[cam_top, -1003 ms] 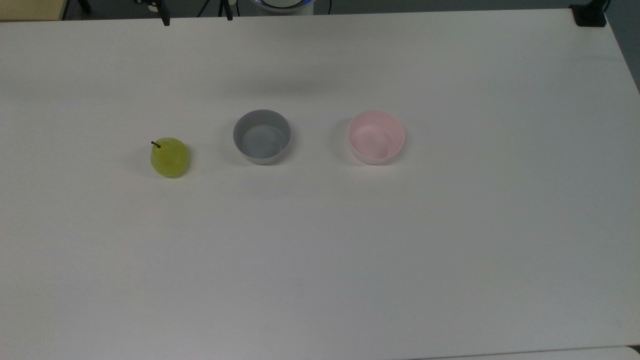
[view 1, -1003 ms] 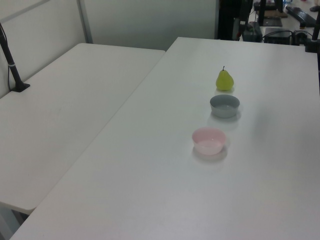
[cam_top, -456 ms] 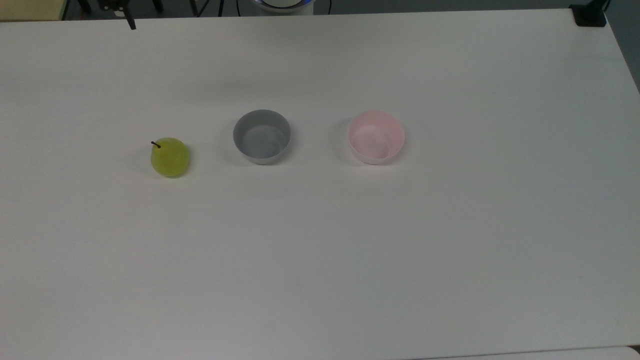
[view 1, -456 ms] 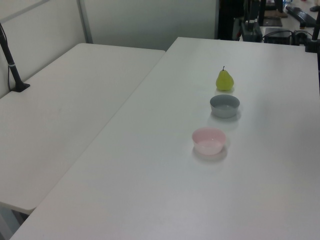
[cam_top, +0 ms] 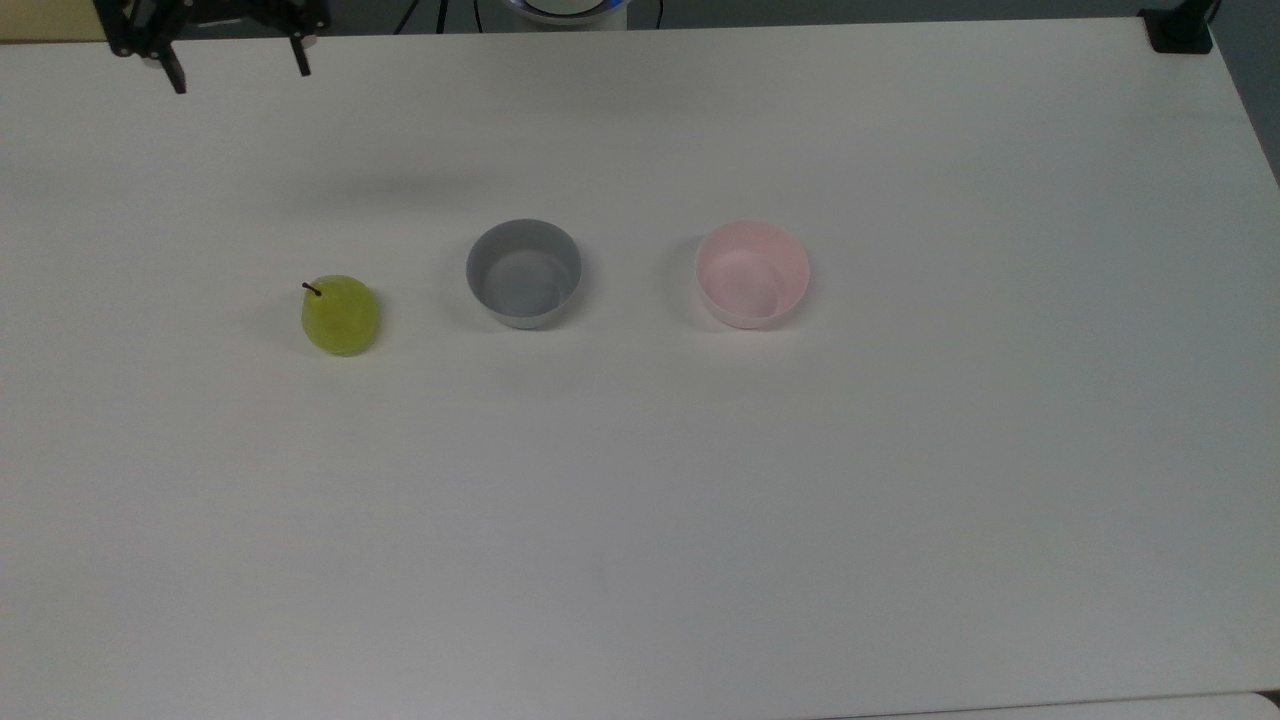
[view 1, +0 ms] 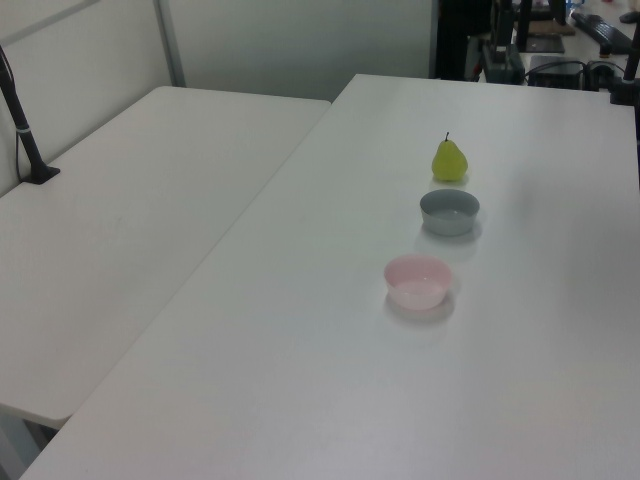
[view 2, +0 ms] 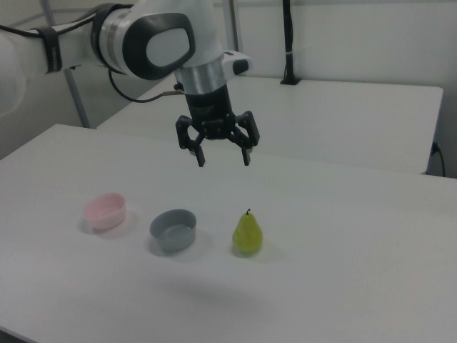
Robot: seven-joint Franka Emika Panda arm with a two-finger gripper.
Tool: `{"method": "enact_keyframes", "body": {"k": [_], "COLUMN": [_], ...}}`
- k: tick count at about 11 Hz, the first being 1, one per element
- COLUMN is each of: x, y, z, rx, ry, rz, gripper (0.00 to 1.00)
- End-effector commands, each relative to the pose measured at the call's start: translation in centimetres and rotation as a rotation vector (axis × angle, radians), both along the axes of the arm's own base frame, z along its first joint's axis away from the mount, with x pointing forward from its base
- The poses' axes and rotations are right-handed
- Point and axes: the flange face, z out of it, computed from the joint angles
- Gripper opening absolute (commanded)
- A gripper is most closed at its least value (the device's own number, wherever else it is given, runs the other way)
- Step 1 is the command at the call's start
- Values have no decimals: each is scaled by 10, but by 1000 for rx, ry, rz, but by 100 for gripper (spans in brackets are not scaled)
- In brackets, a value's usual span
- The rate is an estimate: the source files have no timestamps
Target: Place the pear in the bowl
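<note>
Your arm [view 2: 153, 43] has glossy white rounded shells with dark grey joint caps and a black band. A black cable loops beside it. Its end effector [view 2: 221, 157] is black, with 2 slim dark fingers [view 2: 200, 158] spread apart.

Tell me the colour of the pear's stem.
Dark brown; the pear shows it best in the top view.

Top view, left to right: pear [cam_top: 340, 316], grey bowl [cam_top: 523, 273], bowl [cam_top: 752, 274].
</note>
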Motion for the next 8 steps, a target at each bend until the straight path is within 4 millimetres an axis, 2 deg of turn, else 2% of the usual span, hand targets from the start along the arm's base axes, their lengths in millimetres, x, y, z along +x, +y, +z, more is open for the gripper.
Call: {"method": "enact_keyframes", "body": {"k": [1,5,8], "x": [5,27,40], "y": [-20,-29,-26], "z": [-27,-86,-134], "rx": [-28,41,61], "ry": [-59,-88,-77], "rz": [19,-145,-228], "gripper": [100,100,100]}}
